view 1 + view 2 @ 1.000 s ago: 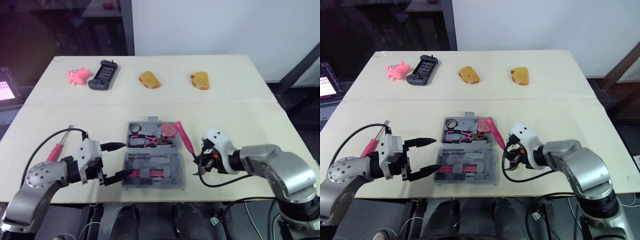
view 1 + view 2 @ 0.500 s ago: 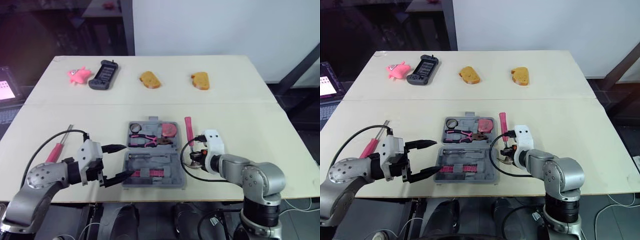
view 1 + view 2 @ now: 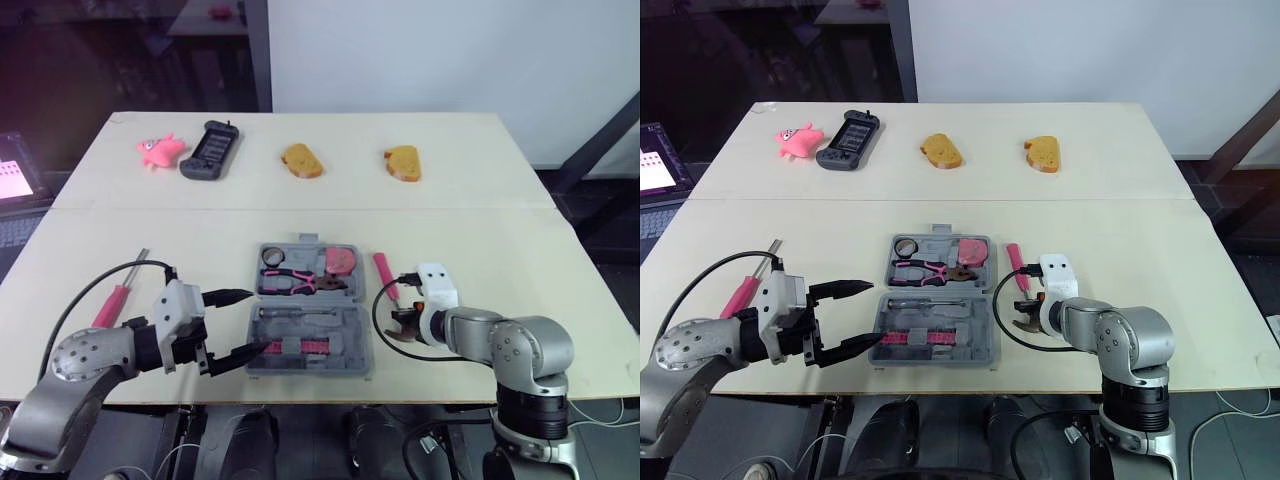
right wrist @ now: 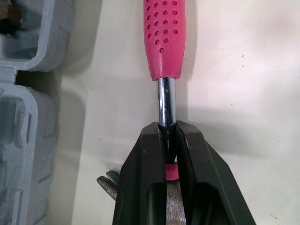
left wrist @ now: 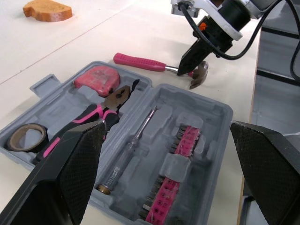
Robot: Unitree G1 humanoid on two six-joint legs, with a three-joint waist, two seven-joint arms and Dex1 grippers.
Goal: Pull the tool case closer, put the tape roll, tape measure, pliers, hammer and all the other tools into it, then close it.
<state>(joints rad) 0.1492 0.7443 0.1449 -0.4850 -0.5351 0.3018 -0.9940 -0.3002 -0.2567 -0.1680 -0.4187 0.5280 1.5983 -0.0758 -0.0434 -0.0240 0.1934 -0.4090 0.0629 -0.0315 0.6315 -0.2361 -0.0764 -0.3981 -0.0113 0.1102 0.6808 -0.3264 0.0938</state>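
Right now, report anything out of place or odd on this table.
Two tools lie outside the open tool case: the hammer, just right of it with the right end effector clamped on its shaft, and a pink-handled screwdriver well to its left. Two bread slices and a pink toy at the far edge aren't tools.

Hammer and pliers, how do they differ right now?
The hammer lies on the table beside the tool case, while the pliers sit inside the case's far half. The right claw is clamped on the hammer's metal shaft; nothing grips the pliers. The hammer has one straight pink handle, the pliers two pink-and-black ones. Both have pink grips.
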